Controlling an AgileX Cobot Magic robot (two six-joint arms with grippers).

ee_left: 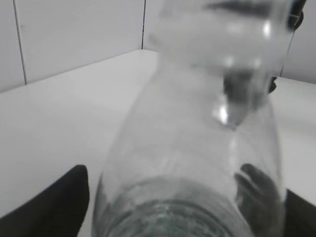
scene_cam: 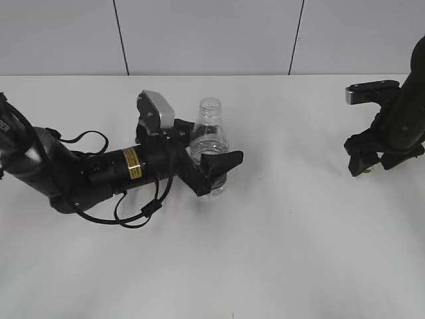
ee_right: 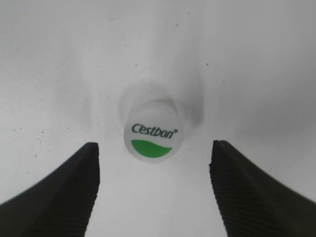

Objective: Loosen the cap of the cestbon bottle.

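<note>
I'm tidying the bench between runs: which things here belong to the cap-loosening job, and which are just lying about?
Belongs to the job:
- cestbon bottle, neck bare, between the left gripper's jaws
- cap, off the bottle, on the table between the right gripper's open jaws

Just lying about:
- nothing loose; only the table and the wall behind

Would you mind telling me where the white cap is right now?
The cap is off the bottle and lies on the white table at the far right, directly below the open right hand, between its fingers.
</note>
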